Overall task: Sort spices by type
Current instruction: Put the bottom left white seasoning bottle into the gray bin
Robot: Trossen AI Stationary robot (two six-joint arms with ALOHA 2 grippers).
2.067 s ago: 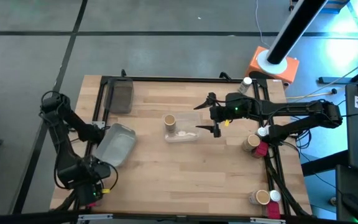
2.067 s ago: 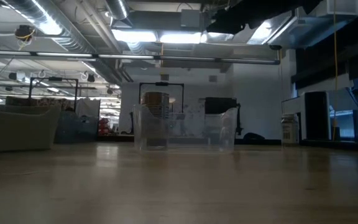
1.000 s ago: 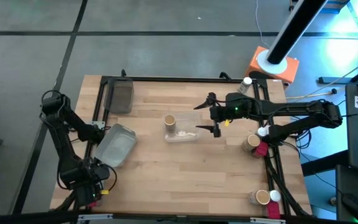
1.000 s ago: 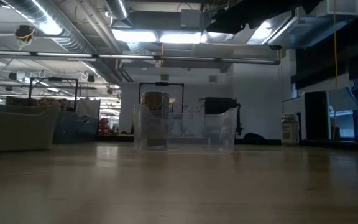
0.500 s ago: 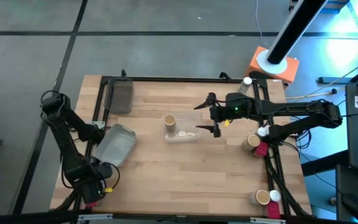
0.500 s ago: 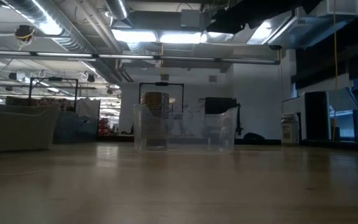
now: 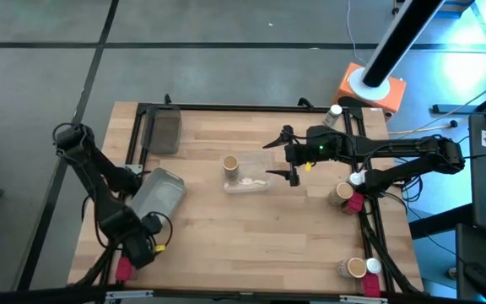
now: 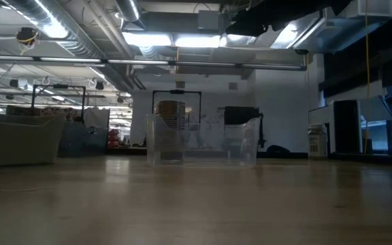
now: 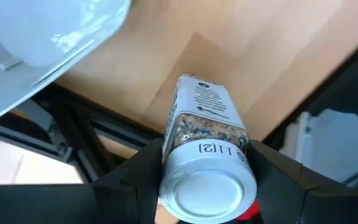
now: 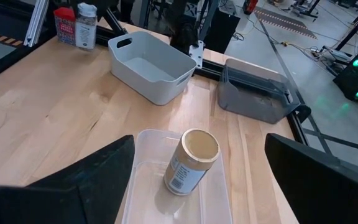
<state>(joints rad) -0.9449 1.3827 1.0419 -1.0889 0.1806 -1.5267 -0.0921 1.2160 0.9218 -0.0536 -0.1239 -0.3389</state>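
Pale wooden planks make up the bench (image 7: 251,228), framed by black rails, with a grey floor beyond it and a dim hall of ceiling lights behind in the low view. At the near left corner the left claw (image 9: 207,177) pinches a white-capped spice jar (image 9: 205,146) between its two dark fingers (image 9: 138,177); the jar's foil collar reads "11|2", and a label with small print, too fine to read, runs down its side over speckled contents. A red jar (image 7: 124,269) shows beside that claw from above. Just beside the left arm sits a light grey bin (image 7: 156,196), tilted, and a darker grey bin (image 7: 165,131) stands at the far left. Mid-bench, a clear tray (image 7: 246,180) holds a tan cork-topped jar (image 10: 191,162), upright at its left end, its barcode label unreadable. The right claw (image 7: 282,160) hovers at the tray's right end, fingers spread wide and holding nothing. Along the right edge stand more spices: a tan jar (image 7: 339,193) with a white-capped and a red one, and another tan jar (image 7: 353,268) nearer.
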